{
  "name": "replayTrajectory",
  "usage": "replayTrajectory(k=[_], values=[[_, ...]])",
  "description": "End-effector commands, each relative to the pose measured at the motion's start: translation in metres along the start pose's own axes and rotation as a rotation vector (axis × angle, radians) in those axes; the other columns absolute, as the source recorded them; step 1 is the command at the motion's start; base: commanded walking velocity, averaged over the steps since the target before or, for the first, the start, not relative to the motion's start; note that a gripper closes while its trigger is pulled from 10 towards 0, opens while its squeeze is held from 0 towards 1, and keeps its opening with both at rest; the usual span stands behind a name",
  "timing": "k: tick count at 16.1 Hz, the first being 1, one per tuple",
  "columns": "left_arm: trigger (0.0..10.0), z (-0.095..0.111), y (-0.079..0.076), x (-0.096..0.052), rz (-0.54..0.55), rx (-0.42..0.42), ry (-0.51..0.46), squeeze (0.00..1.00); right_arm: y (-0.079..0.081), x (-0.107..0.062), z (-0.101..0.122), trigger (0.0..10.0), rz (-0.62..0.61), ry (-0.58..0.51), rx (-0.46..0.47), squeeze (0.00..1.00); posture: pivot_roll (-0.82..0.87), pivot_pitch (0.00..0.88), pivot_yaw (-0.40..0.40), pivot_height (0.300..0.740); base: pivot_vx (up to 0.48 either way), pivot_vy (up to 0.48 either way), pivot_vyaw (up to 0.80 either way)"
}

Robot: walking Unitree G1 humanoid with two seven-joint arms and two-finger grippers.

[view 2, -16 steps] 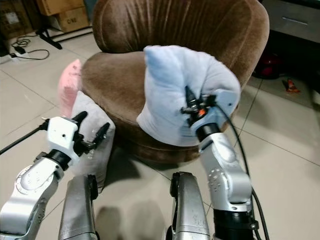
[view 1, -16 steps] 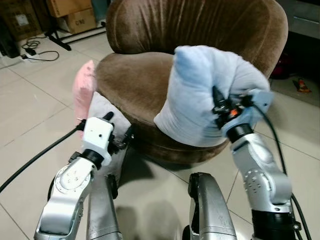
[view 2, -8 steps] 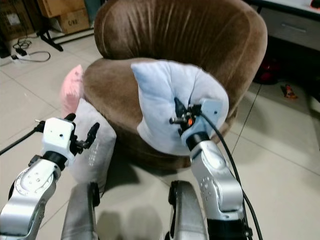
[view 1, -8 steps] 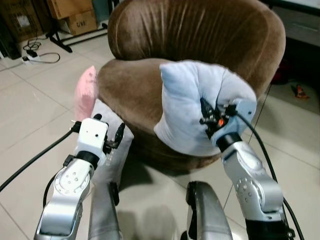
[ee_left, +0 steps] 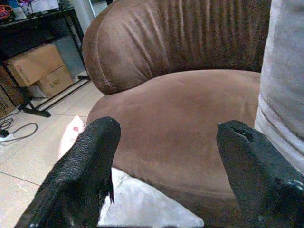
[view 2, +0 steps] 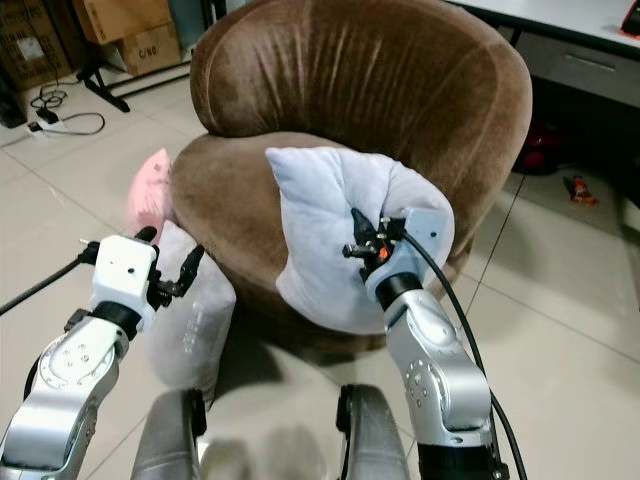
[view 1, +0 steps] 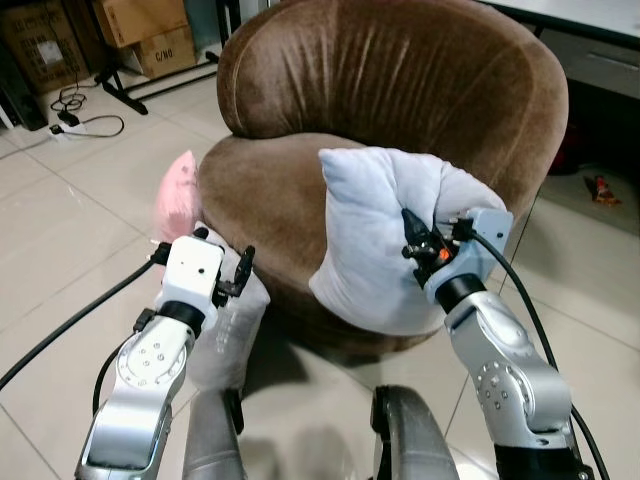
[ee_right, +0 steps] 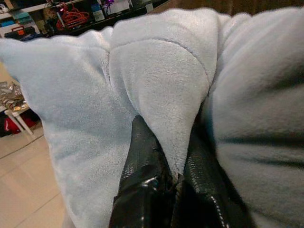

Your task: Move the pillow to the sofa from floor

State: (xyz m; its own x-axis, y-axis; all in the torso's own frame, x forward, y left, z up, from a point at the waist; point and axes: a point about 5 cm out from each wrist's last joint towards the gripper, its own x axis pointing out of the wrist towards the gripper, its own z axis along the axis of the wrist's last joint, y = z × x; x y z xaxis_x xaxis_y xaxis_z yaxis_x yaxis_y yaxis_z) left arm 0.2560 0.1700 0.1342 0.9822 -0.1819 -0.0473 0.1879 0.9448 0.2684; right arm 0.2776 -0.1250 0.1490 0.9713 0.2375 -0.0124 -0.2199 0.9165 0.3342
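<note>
Blue pillow (view 1: pixel 375 235) (fold) between R fingers (ee_right: pixel 142 156).

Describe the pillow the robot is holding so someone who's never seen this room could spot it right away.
Find the big round brown sofa chair. At its front edge, the light blue pillow hangs pinched in the right gripper, raised above the tiled floor. The grey pillow and pink pillow lean low against the chair's left side.
</note>
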Motion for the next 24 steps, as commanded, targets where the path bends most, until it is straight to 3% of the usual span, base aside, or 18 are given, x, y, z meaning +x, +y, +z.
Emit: replayTrajectory(k=[1, 17, 24], values=[[10.0, 0.000, 0.001, 0.001, 0.001, 0.008, -0.002, 0.00, -0.003, -0.002, -0.007, 10.0, -0.016, 0.036, 0.013, 0.00, 0.03, 0.000, -0.037, 0.606, 0.000, 0.000, 0.00], [10.0, 0.002, 0.003, 0.008, 0.001, 0.020, -0.034, 0.00, -0.014, -0.003, -0.007, 10.0, -0.096, 0.027, 0.004, 0.00, 0.02, 0.000, -0.009, 0.731, 0.000, 0.000, 0.00], [10.0, 0.003, 0.003, 0.013, -0.007, 0.016, -0.042, 0.00, -0.023, -0.006, -0.007, 10.0, -0.147, 0.018, 0.004, 0.00, 0.01, 0.000, 0.003, 0.740, 0.000, 0.000, 0.00]])
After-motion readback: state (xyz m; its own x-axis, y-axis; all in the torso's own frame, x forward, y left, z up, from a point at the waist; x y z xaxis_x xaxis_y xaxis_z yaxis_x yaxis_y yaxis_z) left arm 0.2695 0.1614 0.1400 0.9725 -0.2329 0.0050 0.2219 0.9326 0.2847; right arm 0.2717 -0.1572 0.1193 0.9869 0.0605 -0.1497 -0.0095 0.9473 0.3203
